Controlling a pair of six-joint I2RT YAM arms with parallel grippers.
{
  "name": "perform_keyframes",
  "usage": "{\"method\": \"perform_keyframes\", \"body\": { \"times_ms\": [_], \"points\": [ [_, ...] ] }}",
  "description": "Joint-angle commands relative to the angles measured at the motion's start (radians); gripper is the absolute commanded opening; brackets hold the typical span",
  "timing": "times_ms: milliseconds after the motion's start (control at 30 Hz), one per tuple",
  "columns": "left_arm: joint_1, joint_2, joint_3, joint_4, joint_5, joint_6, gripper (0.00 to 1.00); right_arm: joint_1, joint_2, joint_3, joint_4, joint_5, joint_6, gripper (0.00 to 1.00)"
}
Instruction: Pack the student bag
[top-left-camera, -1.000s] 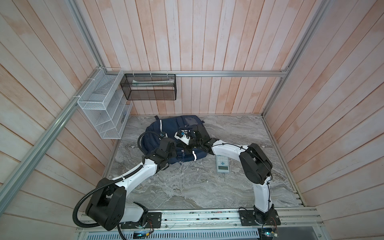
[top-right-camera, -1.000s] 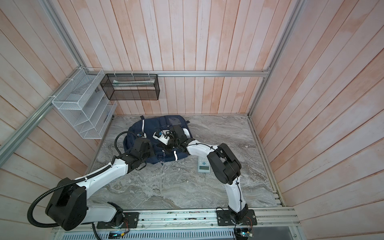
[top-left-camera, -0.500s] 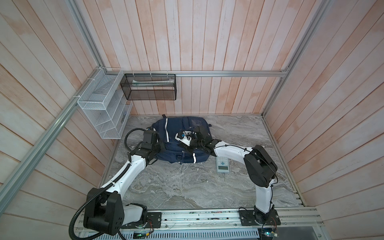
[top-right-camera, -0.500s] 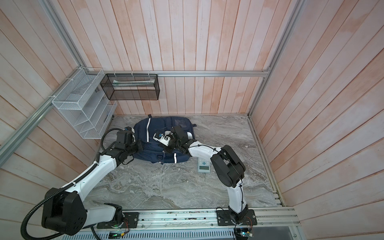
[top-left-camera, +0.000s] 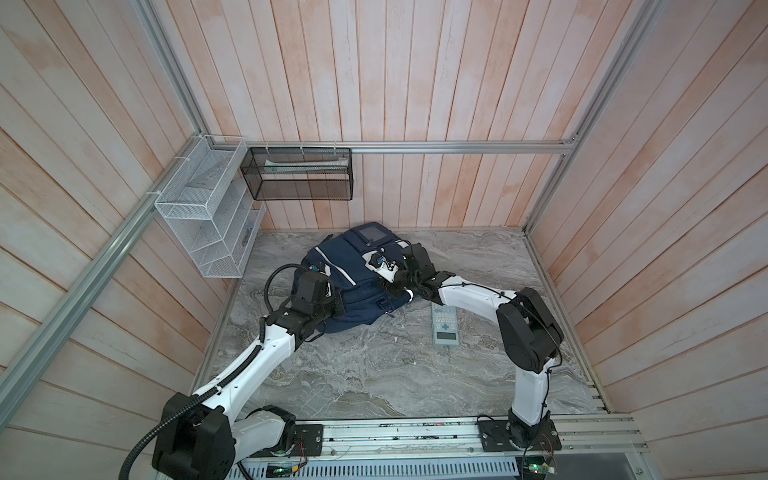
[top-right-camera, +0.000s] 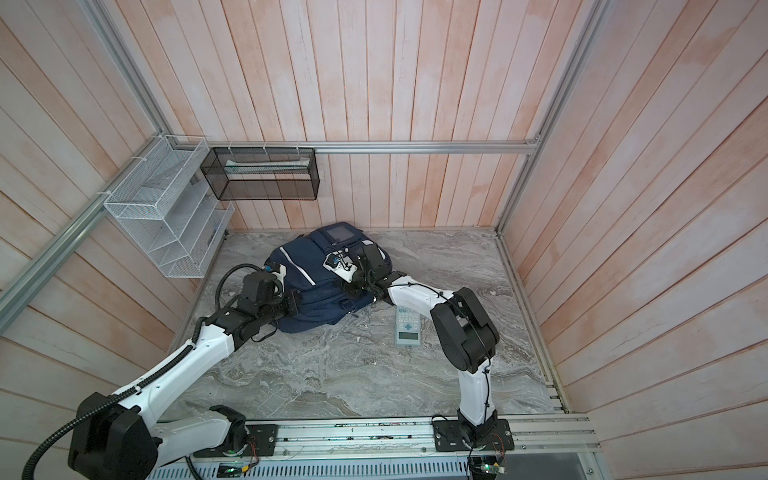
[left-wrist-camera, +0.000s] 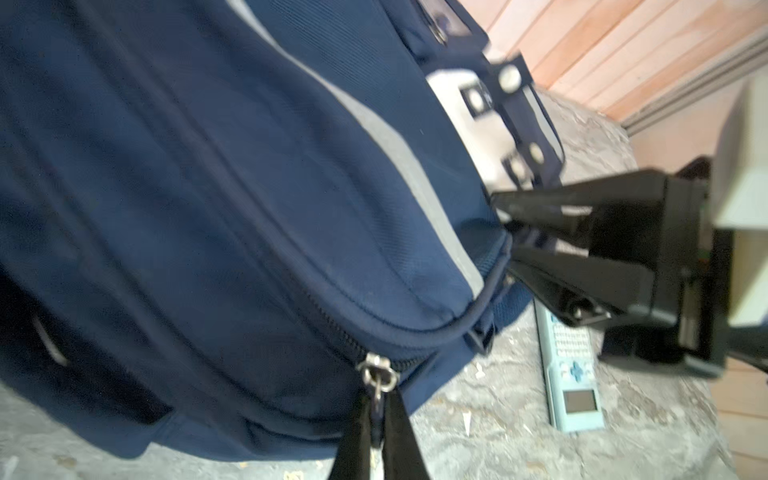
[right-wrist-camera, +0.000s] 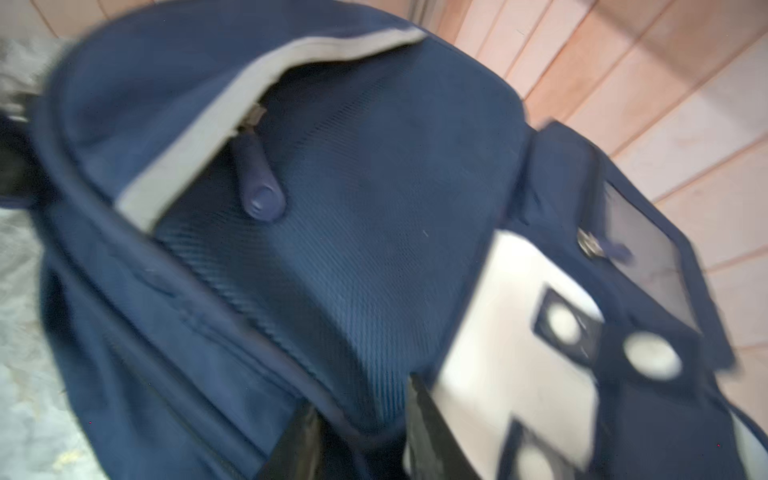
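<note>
Half a second ago the student bag (top-left-camera: 355, 286) lay flat and square, with the left arm (top-left-camera: 266, 353) at its 9 o'clock side. In both top views it now bulges and sits askew, its window end turned toward 1 o'clock near the back wall. The left arm has come round to its 7 o'clock edge. The calculator (top-left-camera: 445, 328) has not moved.

The left tool (left-wrist-camera: 379, 400) is pinched tight on the zipper pull (left-wrist-camera: 377, 380) of the bag's long zipper. The right tool (right-wrist-camera: 360, 392) sits at the bag's 3 o'clock edge, beside the white patch (right-wrist-camera: 498, 311) with its snaps. Its fingers stand partly apart with a fold of navy fabric between them, and the blur hides whether they press it.

The bag rests at 12 o'clock on the marble counter (top-left-camera: 374, 374). The calculator lies flat at the bag's 4 o'clock, just beside the right arm (top-left-camera: 469, 293) and apart from the fabric. A white wire rack (top-left-camera: 208, 216) hangs on the wall at 10 o'clock. A black mesh basket (top-left-camera: 297, 174) hangs at 11 o'clock, above the bag.
</note>
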Motion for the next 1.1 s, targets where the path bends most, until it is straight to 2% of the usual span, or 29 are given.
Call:
{"method": "perform_keyframes", "body": {
  "times_ms": [0,67,167,367,533,600,733,767,867,1067],
  "points": [
    [-0.023,-0.030,-0.039,0.031,0.037,-0.074,0.00,0.013,-0.157,-0.214,0.192,0.105,-0.030,0.51],
    [-0.029,-0.022,-0.047,0.054,0.046,-0.081,0.00,0.075,-0.225,-0.290,0.239,0.121,-0.077,0.55],
    [-0.039,-0.017,-0.042,0.059,0.047,-0.085,0.00,0.142,-0.236,-0.288,0.231,0.125,-0.093,0.56],
    [-0.053,-0.033,-0.032,0.026,0.028,-0.092,0.00,0.224,-0.111,-0.175,0.259,0.165,-0.167,0.55],
    [-0.053,-0.048,-0.047,0.028,0.039,-0.105,0.00,0.241,-0.018,-0.133,0.310,0.173,-0.223,0.54],
    [-0.053,-0.054,-0.045,0.019,0.036,-0.107,0.00,0.241,0.002,-0.135,0.278,0.148,-0.263,0.45],
    [-0.025,-0.041,-0.027,-0.022,-0.004,-0.098,0.00,0.236,-0.036,-0.180,0.192,0.117,-0.289,0.07],
    [-0.003,-0.033,-0.022,-0.031,-0.006,-0.092,0.00,0.231,-0.056,-0.210,0.194,0.102,-0.294,0.00],
    [0.083,-0.023,-0.009,-0.038,0.010,-0.071,0.00,0.198,-0.105,-0.286,0.204,0.033,-0.321,0.00],
    [0.284,-0.008,0.061,-0.070,-0.002,-0.003,0.00,0.126,-0.125,-0.300,0.134,-0.025,-0.346,0.00]
  ]
}}
